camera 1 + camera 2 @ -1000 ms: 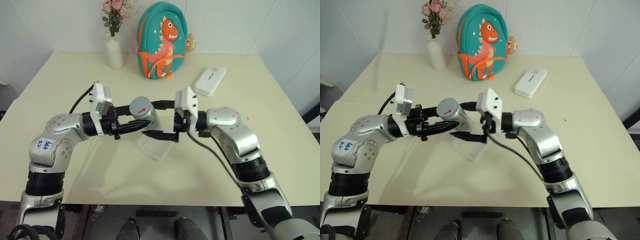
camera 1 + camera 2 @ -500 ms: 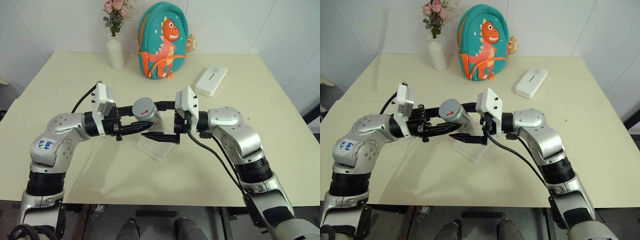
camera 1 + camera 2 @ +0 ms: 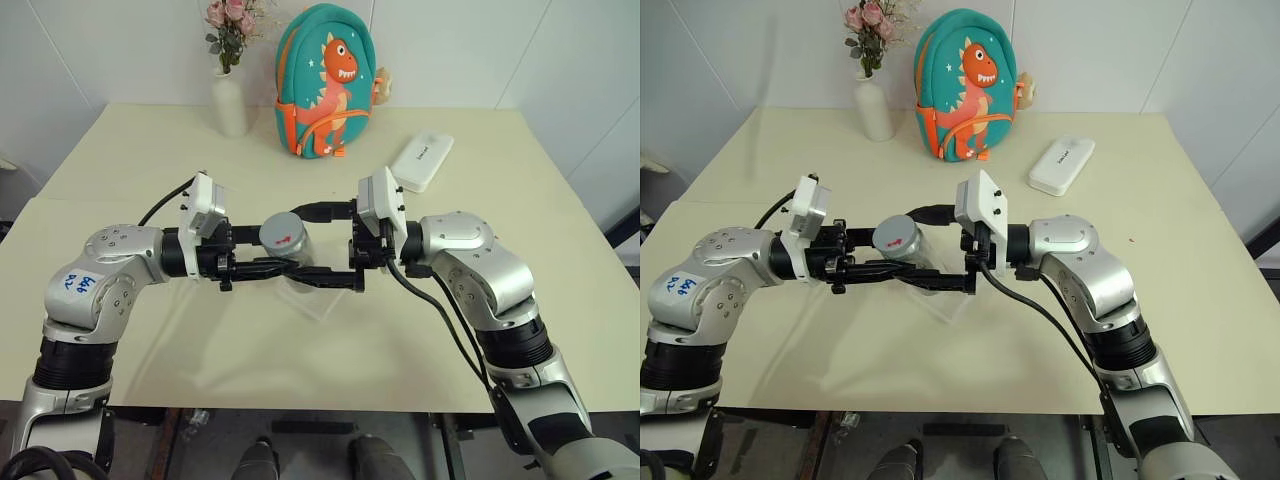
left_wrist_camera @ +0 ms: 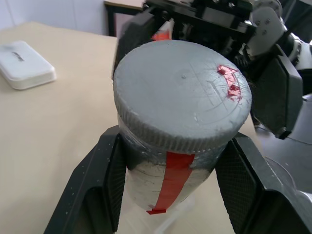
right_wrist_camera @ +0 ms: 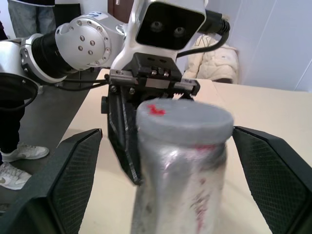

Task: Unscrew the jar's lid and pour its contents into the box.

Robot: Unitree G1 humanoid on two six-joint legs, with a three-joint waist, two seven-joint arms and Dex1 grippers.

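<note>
Left claw (image 3: 285, 268) round capped jar (image 3: 287, 245) (upright)

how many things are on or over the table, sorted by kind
jars with a lid: 1, jar capped by lid
clear boxes: 1, box
white cases: 1, case
backpacks: 1, backpack
flower vases: 1, vase
total: 5
</note>
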